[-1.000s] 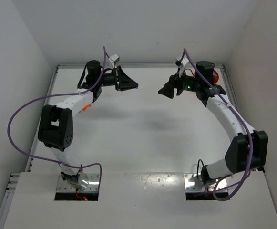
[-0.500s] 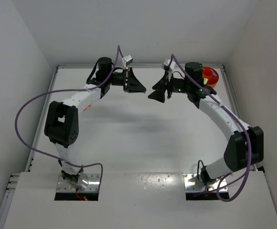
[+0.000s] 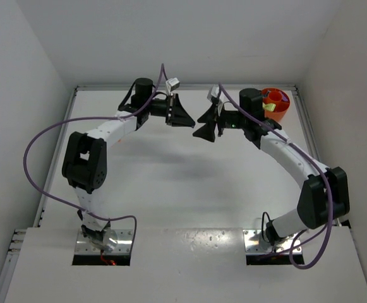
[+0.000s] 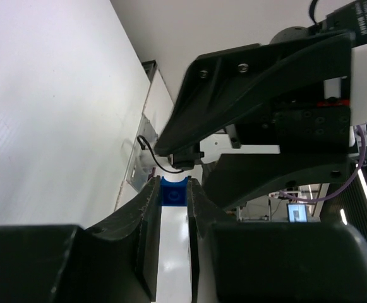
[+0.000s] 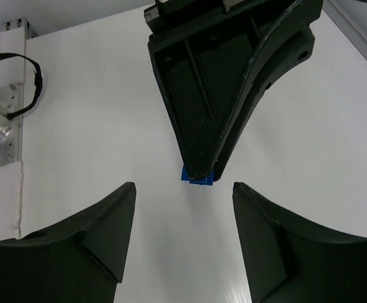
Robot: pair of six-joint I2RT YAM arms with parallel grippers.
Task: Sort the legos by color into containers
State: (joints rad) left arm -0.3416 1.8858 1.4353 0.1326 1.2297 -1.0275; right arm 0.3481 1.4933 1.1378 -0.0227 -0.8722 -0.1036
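A small blue lego [image 4: 174, 191] is pinched at the tips of my left gripper [image 4: 174, 187], which is shut on it above the back middle of the table. In the right wrist view the same blue lego [image 5: 198, 176] pokes out under the left gripper [image 5: 202, 165]. My right gripper [image 5: 183, 192] is open and faces it tip to tip, with a small gap between them. In the top view the left gripper [image 3: 190, 123] and right gripper [image 3: 201, 125] nearly meet. The orange bowl [image 3: 277, 114] stands at the back right behind the right arm, with yellow-green and purple legos inside.
The white table [image 3: 189, 183] is walled at the back and on both sides. Purple cables loop off both arms. The arm base plates sit at the near edge.
Both arms have swung inward: the left gripper moved right with the blue lego and the right gripper moved left, closing the gap. The orange bowl is now uncovered.
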